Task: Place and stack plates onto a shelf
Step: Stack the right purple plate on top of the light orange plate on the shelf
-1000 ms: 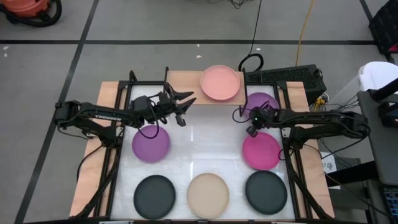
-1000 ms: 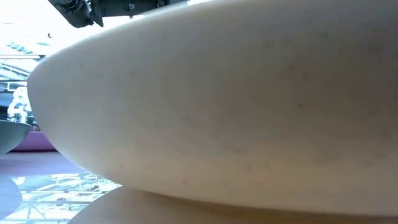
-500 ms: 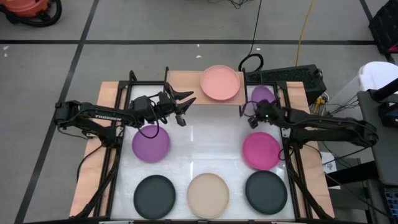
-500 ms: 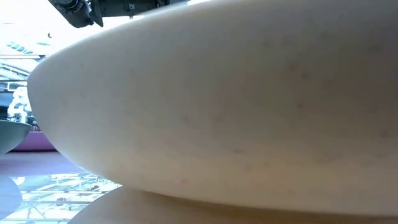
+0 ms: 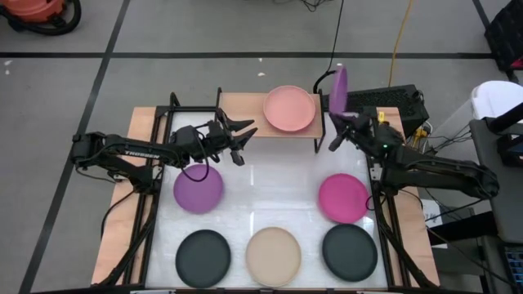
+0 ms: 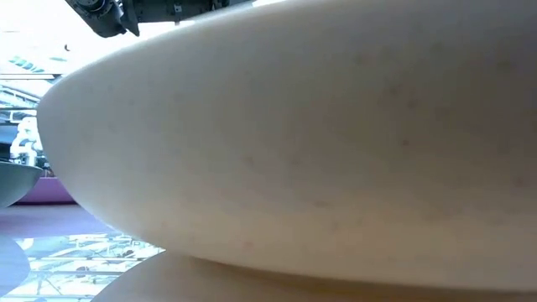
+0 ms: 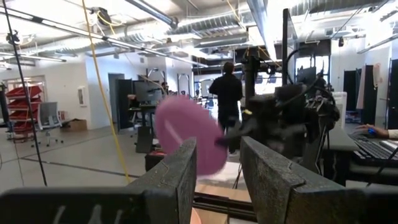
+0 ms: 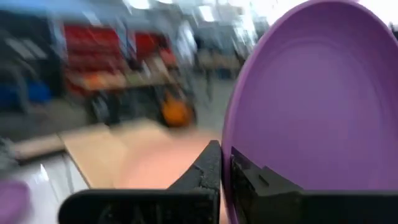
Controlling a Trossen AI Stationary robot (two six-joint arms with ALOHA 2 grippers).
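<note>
My right gripper point(image 5: 337, 124) is shut on a purple plate point(image 5: 337, 88), raised on edge just right of the shelf point(image 5: 242, 107). The shelf is a light wood top on black legs, and a light pink plate point(image 5: 289, 109) lies flat on its right half. My left gripper point(image 5: 248, 131) hovers open at the shelf's near left side. On the table lie another purple plate point(image 5: 198, 190), a magenta plate point(image 5: 343, 198), two black plates point(image 5: 204, 257) point(image 5: 350, 251) and a beige plate point(image 5: 274, 256). The left wrist view shows the raised purple plate point(image 7: 186, 140) ahead. My right gripper pinches the purple plate's rim point(image 8: 229, 163) between its two fingers, one finger point(image 8: 210, 163) on the outer face and one point(image 8: 249, 177) on the hollow inner face. The plate is lifted clear and stands nearly on edge, reaching up past the fingers.
The beige plate point(image 6: 302, 143) fills the low view and hides the table behind it. Black frame rails point(image 5: 155, 163) run along both table sides. A keyboard point(image 5: 384, 98) lies beyond the shelf on the right. A person point(image 7: 227, 99) stands in the room behind.
My right gripper has risen from the table's far right corner toward the far edge, taking the purple plate with it. The plate has left the table and tipped from flat to nearly on edge beside the shelf. My left arm has kept still.
</note>
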